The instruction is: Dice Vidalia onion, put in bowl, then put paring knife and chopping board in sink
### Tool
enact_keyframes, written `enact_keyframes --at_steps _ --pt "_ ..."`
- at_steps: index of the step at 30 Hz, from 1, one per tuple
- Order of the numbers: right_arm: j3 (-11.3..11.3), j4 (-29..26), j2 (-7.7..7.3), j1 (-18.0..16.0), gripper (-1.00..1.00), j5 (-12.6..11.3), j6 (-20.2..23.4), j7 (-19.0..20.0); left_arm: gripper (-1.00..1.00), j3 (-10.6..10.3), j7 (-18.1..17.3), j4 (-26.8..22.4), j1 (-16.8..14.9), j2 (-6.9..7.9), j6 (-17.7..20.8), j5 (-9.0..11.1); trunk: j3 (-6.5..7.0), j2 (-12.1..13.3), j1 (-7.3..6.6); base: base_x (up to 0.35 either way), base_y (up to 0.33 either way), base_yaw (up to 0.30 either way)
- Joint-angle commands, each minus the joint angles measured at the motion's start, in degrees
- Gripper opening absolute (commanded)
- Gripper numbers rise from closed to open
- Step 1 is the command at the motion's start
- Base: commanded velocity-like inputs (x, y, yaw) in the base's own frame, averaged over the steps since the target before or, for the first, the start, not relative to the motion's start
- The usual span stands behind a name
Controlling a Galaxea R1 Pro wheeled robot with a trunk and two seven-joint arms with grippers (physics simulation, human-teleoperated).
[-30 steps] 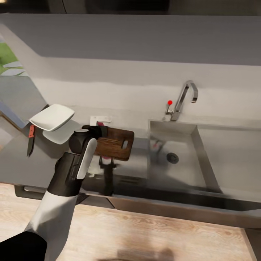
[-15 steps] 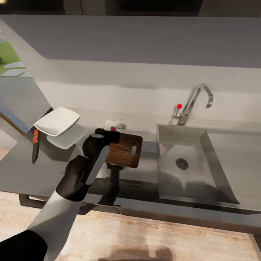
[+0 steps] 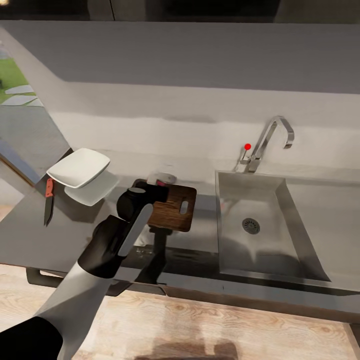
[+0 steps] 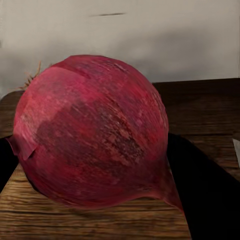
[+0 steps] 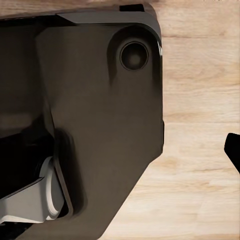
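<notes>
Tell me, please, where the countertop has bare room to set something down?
Free: the countertop strip between chopping board and sink, and the front edge nearest the robot. Crowded: the left end, with bowl and paring knife, and the board, where the left gripper holds the onion.

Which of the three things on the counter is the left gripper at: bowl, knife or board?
The chopping board: the left gripper holds the Vidalia onion over it.

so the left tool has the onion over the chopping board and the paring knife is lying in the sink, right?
Not quite. The paring knife lies on the countertop left of the bowl, not in the sink, as the head view shows. The left tool does have the onion over the chopping board.
</notes>
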Motion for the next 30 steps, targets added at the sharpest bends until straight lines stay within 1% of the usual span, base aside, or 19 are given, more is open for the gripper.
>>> enact_keyframes --at_steps 1,5,16,23,30 --pt "0.49 0.03 0.02 -0.03 1.0 -0.48 -0.17 -0.18 -1.0 -0.05 0.56 -0.02 -0.05 0.14 0.15 0.6 -0.07 -0.08 0.02 0.0 0.0 0.0" --pt "0.49 0.03 0.02 -0.03 1.0 -0.48 -0.17 -0.18 -1.0 -0.05 0.64 0.14 -0.05 0.28 0.12 0.61 -0.07 -0.08 0.02 0.0 0.0 0.0" --pt "0.49 0.03 0.02 -0.03 1.0 -0.48 -0.17 -0.18 -1.0 -0.05 0.66 2.65 -0.05 0.27 0.08 0.62 -0.07 -0.08 0.02 0.0 0.0 0.0" --pt "0.47 0.03 -0.05 -0.03 1.0 -0.48 -0.13 -0.31 -1.0 -0.05 0.66 2.89 -0.05 0.27 0.1 0.62 -0.1 -0.08 0.02 0.0 0.0 0.0" --pt "0.49 0.06 -0.07 -0.03 1.0 -0.48 -0.09 -0.35 -1.0 -0.05 0.66 2.96 -0.05 0.27 0.11 0.62 -0.49 -0.08 0.02 0.0 0.0 0.0"
